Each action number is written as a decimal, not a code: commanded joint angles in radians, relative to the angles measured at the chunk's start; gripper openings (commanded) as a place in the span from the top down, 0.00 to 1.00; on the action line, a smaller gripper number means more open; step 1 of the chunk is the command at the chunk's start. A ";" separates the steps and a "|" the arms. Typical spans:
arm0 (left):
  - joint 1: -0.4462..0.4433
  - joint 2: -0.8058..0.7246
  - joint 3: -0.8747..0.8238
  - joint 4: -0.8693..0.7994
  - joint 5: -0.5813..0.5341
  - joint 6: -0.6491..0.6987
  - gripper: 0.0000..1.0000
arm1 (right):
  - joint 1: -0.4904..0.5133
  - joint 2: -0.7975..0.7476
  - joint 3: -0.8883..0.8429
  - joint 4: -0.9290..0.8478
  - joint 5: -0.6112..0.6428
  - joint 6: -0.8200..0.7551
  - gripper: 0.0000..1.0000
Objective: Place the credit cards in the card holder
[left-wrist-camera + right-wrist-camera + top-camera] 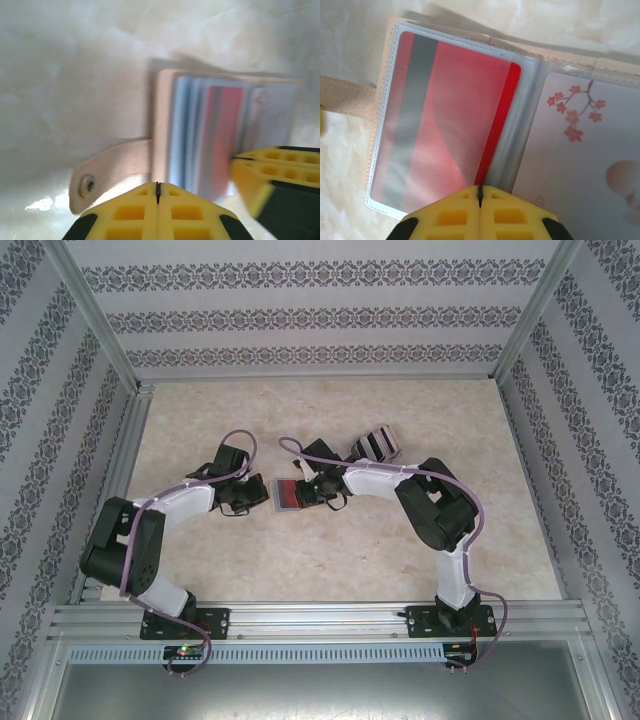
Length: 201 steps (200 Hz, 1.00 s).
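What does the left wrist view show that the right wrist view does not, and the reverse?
Left wrist view, of the two: the strap ending in its snap button, and several sleeves fanned edge-on. Right wrist view, of the two: the blossom branch on the pale card, seen flat and sharp. Both: the open card holder, the red card with a grey stripe, and shut yellow fingers at the bottom edge.
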 commanded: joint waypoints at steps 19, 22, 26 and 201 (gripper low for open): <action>-0.002 -0.082 0.064 -0.005 0.058 -0.063 0.94 | 0.009 0.053 -0.017 -0.034 0.030 -0.007 0.97; -0.002 -0.080 0.065 0.001 0.068 -0.069 0.93 | 0.010 0.054 -0.018 -0.033 0.029 -0.007 0.97; -0.001 -0.075 0.066 0.010 0.078 -0.075 0.93 | 0.009 0.052 -0.018 -0.033 0.029 -0.006 0.97; -0.001 0.170 0.094 0.161 0.131 -0.120 0.78 | -0.004 0.047 -0.041 -0.006 0.008 0.007 0.97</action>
